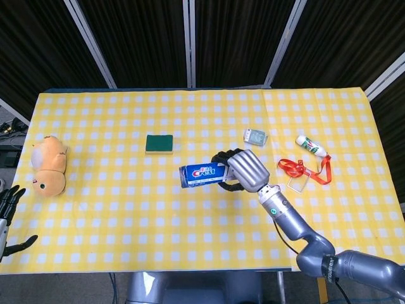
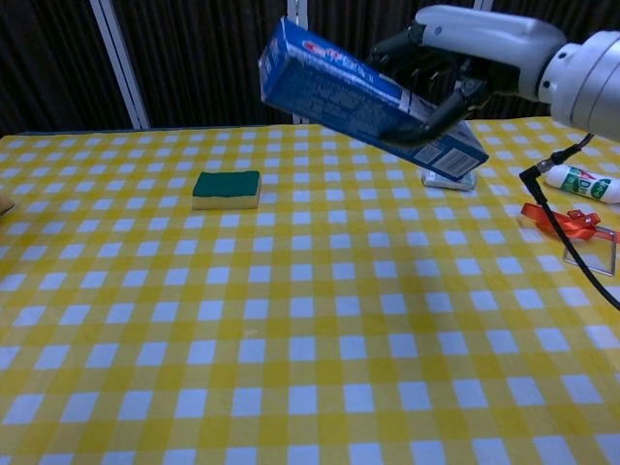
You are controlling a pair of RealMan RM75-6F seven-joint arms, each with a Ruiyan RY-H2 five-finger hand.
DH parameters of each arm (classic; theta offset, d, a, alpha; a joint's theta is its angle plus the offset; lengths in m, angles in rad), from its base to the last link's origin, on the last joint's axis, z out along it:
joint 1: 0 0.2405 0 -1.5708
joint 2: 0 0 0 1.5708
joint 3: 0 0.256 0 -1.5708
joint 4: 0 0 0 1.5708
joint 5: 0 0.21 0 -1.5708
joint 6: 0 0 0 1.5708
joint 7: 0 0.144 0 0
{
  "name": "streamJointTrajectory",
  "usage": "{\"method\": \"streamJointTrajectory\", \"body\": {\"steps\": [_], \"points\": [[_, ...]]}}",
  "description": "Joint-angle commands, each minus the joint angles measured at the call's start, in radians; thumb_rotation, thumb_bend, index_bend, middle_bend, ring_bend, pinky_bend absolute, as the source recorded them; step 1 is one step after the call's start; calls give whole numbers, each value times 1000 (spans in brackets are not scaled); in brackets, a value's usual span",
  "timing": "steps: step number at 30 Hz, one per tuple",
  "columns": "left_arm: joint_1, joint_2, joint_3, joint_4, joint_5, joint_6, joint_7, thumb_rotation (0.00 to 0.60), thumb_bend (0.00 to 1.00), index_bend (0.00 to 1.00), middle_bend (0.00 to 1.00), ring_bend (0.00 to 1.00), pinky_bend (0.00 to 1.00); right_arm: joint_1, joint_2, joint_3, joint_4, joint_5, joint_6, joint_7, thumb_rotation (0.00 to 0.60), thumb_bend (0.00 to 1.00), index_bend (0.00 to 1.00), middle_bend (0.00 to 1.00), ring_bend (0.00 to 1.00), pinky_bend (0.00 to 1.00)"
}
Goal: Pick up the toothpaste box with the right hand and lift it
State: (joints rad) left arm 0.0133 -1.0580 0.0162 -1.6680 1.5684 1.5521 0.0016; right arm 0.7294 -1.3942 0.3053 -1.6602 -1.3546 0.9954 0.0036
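Chest view: right robot hand (image 2: 455, 58) grips the box (image 2: 368, 97) near its right end, fingers over the top, thumb beneath. Box is tilted, clear above the worktop (image 2: 291, 320), extending left from the hand. Left robot hand (image 1: 7, 212) hangs spread, holding nothing.

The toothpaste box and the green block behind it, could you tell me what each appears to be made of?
The toothpaste box, held aloft by the right hand, looks like thin glossy printed cardboard: sharp folded edges, flat blue faces, slight sheen. The green block looks like a kitchen sponge: matte dark-green top over a pale yellow layer, probably a scouring pad on foam.
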Motion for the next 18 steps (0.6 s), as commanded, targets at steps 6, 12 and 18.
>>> {"method": "streamJointTrajectory", "body": {"steps": [6,12,18], "points": [[10,13,9,-12,25,24,-15,600,0,0,0,0,0,-81,133,173,-345,392,31,233,600,457,639,601,466,493],[13,17,10,-15,27,29,-18,600,0,0,0,0,0,-95,134,199,-380,497,31,305,600,451,637,601,466,493],[10,14,10,-13,23,23,-13,600,0,0,0,0,0,-98,133,199,-362,501,18,333,600,448,638,601,466,493]]}}
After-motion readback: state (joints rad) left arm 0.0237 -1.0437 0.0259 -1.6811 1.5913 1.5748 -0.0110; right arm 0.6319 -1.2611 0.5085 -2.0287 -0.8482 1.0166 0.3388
